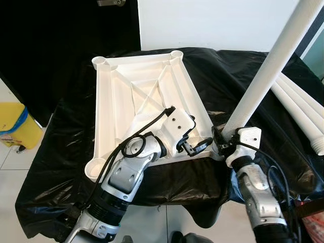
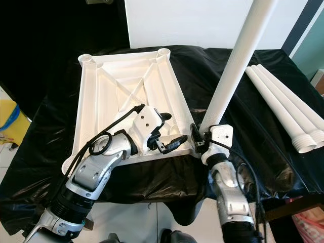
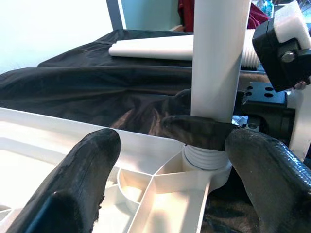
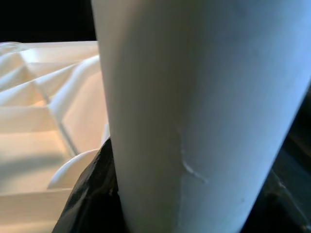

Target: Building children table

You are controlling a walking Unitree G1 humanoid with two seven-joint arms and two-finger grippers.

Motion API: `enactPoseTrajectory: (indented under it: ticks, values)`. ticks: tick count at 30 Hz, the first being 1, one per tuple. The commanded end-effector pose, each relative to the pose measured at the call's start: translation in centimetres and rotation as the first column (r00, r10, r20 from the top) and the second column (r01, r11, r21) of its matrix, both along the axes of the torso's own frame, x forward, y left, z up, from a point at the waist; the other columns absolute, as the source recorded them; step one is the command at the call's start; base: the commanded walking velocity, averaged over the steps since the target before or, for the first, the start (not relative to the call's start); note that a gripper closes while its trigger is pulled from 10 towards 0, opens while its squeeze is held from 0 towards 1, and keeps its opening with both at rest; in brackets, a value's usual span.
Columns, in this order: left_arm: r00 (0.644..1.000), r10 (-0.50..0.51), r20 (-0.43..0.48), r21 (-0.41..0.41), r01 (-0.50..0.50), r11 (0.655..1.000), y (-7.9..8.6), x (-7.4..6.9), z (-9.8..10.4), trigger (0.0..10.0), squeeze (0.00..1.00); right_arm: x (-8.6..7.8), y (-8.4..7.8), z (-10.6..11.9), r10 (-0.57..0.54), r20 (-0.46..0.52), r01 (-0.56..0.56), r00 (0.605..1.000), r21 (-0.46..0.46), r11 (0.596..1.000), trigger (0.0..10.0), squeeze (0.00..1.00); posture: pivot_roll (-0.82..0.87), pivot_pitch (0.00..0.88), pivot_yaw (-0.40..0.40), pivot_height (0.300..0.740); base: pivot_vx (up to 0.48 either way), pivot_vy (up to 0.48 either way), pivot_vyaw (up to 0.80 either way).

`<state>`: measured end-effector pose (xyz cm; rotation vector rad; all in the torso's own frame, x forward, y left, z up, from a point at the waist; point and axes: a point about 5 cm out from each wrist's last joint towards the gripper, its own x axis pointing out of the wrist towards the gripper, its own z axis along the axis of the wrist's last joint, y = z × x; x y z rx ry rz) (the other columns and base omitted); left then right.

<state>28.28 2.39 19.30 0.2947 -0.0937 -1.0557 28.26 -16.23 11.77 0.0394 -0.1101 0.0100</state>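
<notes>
The white ribbed tabletop (image 1: pixel 109 116) lies upside down on a black-covered table. A long white leg (image 1: pixel 263 76) stands tilted in its near right corner socket (image 3: pixel 206 170), the threaded end just entering. My right gripper (image 1: pixel 223 142) is shut on the leg just above the socket; one of its black fingers (image 3: pixel 194 131) wraps the leg, and the leg (image 4: pixel 194 97) looms close in the right wrist view. My left gripper (image 1: pixel 195 148) hovers open over the tabletop's near rim, right beside that corner, its fingers (image 3: pixel 82 170) spread wide with nothing held.
Three spare white legs (image 2: pixel 283 109) lie side by side on the black cover at the right. A yellow bin (image 1: pixel 15 124) stands on the floor at the left. A white panel (image 1: pixel 212 25) rises behind the table. The black cover (image 1: pixel 66 152) hangs over the near edge.
</notes>
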Motion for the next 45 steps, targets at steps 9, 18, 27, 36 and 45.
enactPoseTrajectory:
  ticks: [9,18,27,36,45]
  values:
    - [0.999,0.029,0.024,-0.014,-0.028,1.0,-0.1,0.1,0.2,10.0,0.0,-1.0,0.3,-3.2,-0.237,-0.19,0.252,0.953,0.056,0.966,10.0,0.0,-0.02,0.077,-0.048,0.74,0.0,0.0,0.0]
    - [0.999,0.025,0.039,-0.014,-0.025,1.0,-0.2,0.5,0.5,10.0,0.0,-0.5,0.1,-2.4,-0.238,-0.152,0.248,0.959,0.055,0.967,10.0,0.0,-0.03,0.068,-0.043,0.74,0.0,0.0,0.0]
    - [0.999,0.017,0.033,-0.012,-0.016,1.0,-0.4,0.4,0.2,10.0,0.0,-0.5,0.5,-1.4,-0.22,-0.106,0.226,0.97,0.049,0.973,10.0,0.0,-0.03,0.078,-0.043,0.74,0.0,0.0,0.0]
    - [1.0,0.008,0.009,-0.001,-0.008,1.0,-0.5,0.2,-0.7,10.0,0.0,-0.8,0.0,-1.2,-0.201,-0.082,0.203,0.976,0.022,0.979,10.0,0.39,-0.04,0.086,-0.044,0.74,0.0,0.0,0.0]
    - [0.996,-0.055,-0.075,0.053,0.059,0.997,-0.4,-0.7,-3.4,10.0,0.0,-1.2,-0.7,-1.3,-0.172,-0.081,0.173,0.982,0.0,0.985,10.0,1.0,-0.04,0.09,-0.046,0.74,0.0,0.0,0.0]
